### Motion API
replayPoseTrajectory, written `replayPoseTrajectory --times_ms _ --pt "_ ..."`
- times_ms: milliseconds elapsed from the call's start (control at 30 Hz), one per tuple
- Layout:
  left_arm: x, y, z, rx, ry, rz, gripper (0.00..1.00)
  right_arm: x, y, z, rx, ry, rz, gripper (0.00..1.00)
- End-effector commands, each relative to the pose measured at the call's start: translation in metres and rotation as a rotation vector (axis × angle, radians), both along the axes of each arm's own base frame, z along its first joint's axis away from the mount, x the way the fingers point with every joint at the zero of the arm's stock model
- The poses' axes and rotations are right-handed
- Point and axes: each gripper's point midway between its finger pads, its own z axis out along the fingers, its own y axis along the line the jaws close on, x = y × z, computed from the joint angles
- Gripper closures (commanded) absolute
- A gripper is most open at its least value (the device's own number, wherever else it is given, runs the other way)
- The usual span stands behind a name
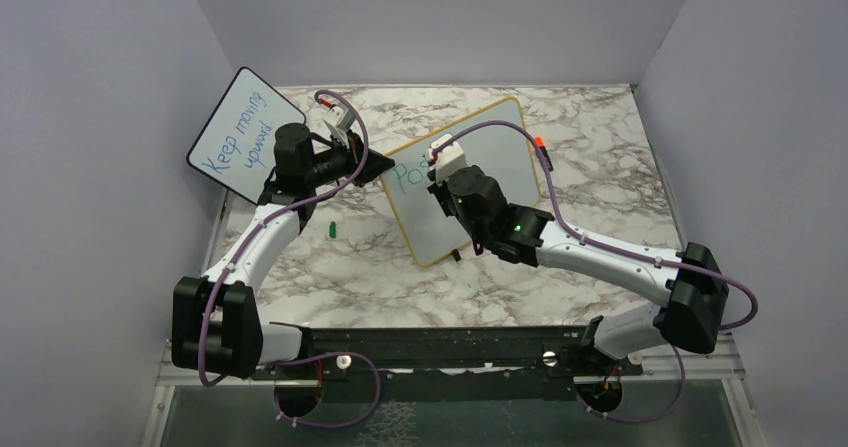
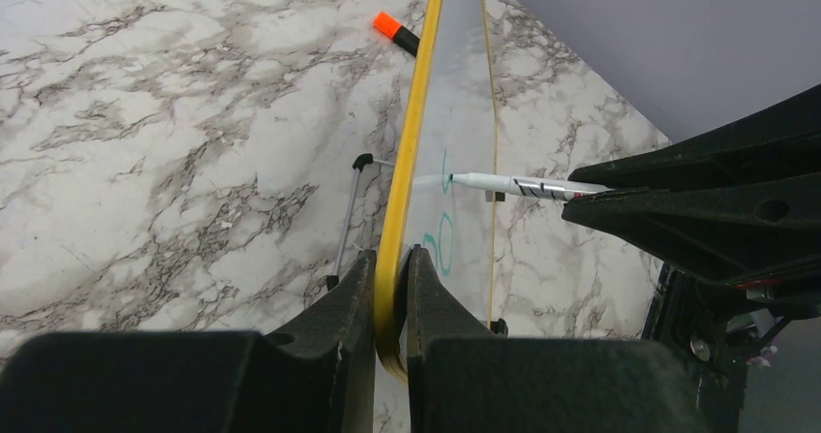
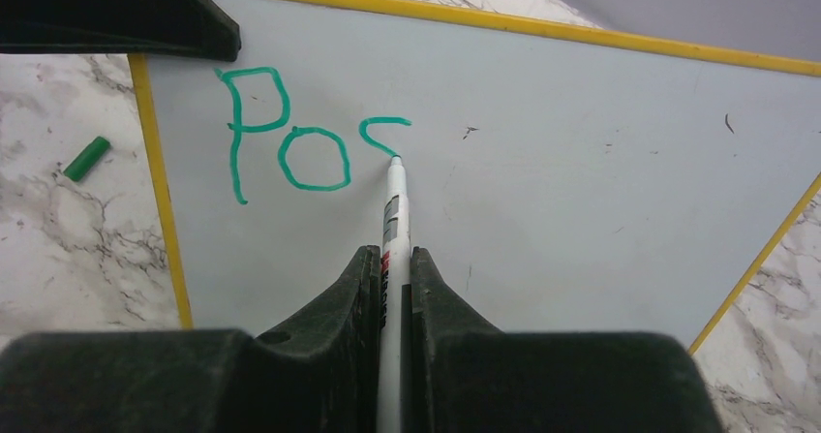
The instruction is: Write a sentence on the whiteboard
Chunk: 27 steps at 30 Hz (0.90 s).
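Note:
The whiteboard [image 1: 495, 152], yellow-framed, stands tilted on the marble table. My left gripper [image 2: 392, 288] is shut on its yellow edge [image 2: 411, 142], one finger on each side of the frame. My right gripper [image 3: 392, 268] is shut on a white marker [image 3: 393, 210]. The marker's tip touches the board at the lower end of a green curve. The sentence [image 3: 290, 147] reads "Po" in green, followed by the partial curve of a third letter. In the left wrist view the marker [image 2: 513, 184] meets the board face from the right.
A smaller black-framed board [image 1: 240, 132] with blue "Keep moving upward" leans at the back left. A green cap [image 1: 331, 230] lies on the table left of the whiteboard. An orange-capped marker [image 1: 541, 145] lies behind the whiteboard's right edge.

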Motion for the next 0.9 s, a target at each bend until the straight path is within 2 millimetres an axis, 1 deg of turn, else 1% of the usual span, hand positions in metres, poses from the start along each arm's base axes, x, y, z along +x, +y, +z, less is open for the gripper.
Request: replayPoseTrajectory --times_ms 0,133,333,433,667,867 --pt "-0.006 -0.002 -0.035 0.072 0.083 -0.008 1.0 -0.001 -0.015 -0.012 -0.052 0.025 -0.039 1.0" --pt "-0.006 -0.002 -0.035 0.074 0.085 -0.006 1.0 -0.005 -0.014 -0.018 -0.06 0.046 -0.022 1.0" --pt "-0.006 -0.002 -0.036 0.074 0.085 -0.007 1.0 -0.012 -0.006 -0.023 -0.052 0.082 0.033 1.0" --pt "-0.006 -0.001 -0.036 0.075 0.086 -0.005 1.0 -0.014 0.001 -0.025 -0.042 0.097 0.065 1.0" --pt "-0.006 -0.001 -0.037 0.075 0.087 -0.005 1.0 -0.015 0.014 -0.017 0.011 0.095 0.1 1.0" --pt "-0.005 -0.001 -0.035 0.075 0.084 -0.005 1.0 -0.011 0.012 -0.006 0.055 0.059 0.075 1.0"
